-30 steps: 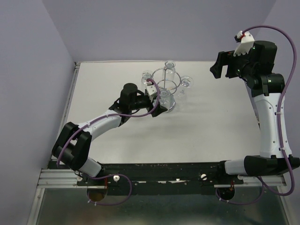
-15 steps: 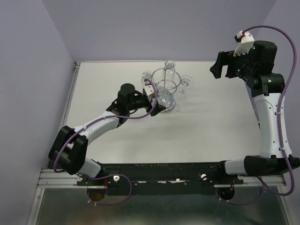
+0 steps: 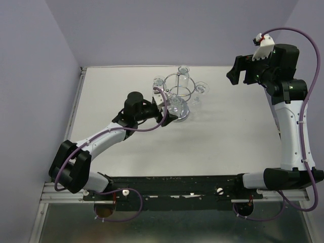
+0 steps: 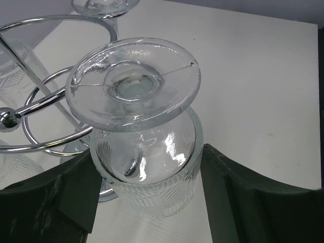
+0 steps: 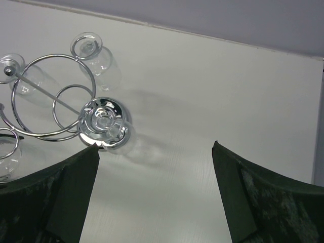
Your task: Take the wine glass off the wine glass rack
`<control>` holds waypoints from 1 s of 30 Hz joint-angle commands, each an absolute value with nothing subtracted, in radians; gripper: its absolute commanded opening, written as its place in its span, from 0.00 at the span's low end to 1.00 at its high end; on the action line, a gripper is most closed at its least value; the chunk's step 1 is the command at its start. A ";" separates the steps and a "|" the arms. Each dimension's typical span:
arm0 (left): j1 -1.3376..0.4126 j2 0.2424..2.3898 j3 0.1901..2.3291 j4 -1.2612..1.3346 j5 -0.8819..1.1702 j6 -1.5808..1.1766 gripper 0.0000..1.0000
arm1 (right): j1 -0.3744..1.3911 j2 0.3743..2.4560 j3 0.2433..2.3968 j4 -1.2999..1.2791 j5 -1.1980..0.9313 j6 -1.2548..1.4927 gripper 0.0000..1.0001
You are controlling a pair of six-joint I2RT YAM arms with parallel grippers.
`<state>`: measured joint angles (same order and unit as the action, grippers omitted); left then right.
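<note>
Left gripper (image 4: 149,182) slightly leftward, upside-down wine glass (image 4: 134,86) between its fingers (image 4: 238,202)

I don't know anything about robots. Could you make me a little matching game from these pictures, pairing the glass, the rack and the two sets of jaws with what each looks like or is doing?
Things:
1. wine glass
2. wine glass rack
3. left jaws
4. right jaws

States:
A. wide open with nothing between them
B. upside down, round foot uppermost
C. shiny chrome wire with a mirrored round base
D. pressed against a glass bowl on both sides

Pairs: 1-B, 2-C, 3-D, 4-A
</note>
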<state>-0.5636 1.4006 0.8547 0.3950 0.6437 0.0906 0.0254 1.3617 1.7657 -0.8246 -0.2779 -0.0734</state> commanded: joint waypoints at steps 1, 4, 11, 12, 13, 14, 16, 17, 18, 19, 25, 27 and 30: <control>-0.554 1.339 0.844 0.462 0.661 0.121 0.52 | 0.029 1.368 1.781 -0.824 -0.301 -0.080 1.00; -0.552 1.332 0.833 0.457 0.661 0.127 0.52 | 0.028 1.365 1.776 -0.824 -0.302 -0.080 1.00; -0.549 1.304 0.807 0.445 0.657 0.132 0.51 | 0.029 1.348 1.756 -0.824 -0.296 -0.084 1.00; -0.548 1.293 0.802 0.434 0.655 0.135 0.51 | 0.028 1.347 1.752 -0.824 -0.295 -0.086 1.00; -0.543 1.279 0.798 0.417 0.655 0.140 0.52 | 0.028 1.342 1.749 -0.824 -0.293 -0.087 1.00; -0.537 1.264 0.793 0.398 0.657 0.147 0.52 | 0.029 1.342 1.744 -0.825 -0.291 -0.090 1.00; -0.517 1.223 0.778 0.341 0.666 0.158 0.52 | 0.029 1.339 1.738 -0.825 -0.290 -0.097 1.00; -0.503 1.200 0.769 0.313 0.673 0.161 0.52 | 0.029 1.339 1.733 -0.824 -0.288 -0.100 1.00; -0.486 1.178 0.762 0.264 0.679 0.164 0.52 | 0.028 1.339 1.729 -0.825 -0.288 -0.104 1.00; -0.470 1.155 0.756 0.226 0.687 0.163 0.52 | 0.028 1.339 1.724 -0.825 -0.287 -0.107 1.00; -0.348 1.063 0.727 0.074 0.715 0.057 0.51 | 0.029 1.336 1.695 -0.824 -0.319 -0.159 1.00; -0.321 1.049 0.723 0.045 0.718 0.005 0.50 | 0.034 1.333 1.675 -0.822 -0.302 -0.201 0.98; -0.298 1.037 0.713 0.028 0.713 -0.087 0.50 | 0.035 1.315 1.625 -0.815 -0.287 -0.285 0.96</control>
<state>-0.3264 1.0718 0.7265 0.0696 0.6708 0.0513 0.0273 1.3514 1.6806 -0.8238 -0.2859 -0.1688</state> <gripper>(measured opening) 0.786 0.975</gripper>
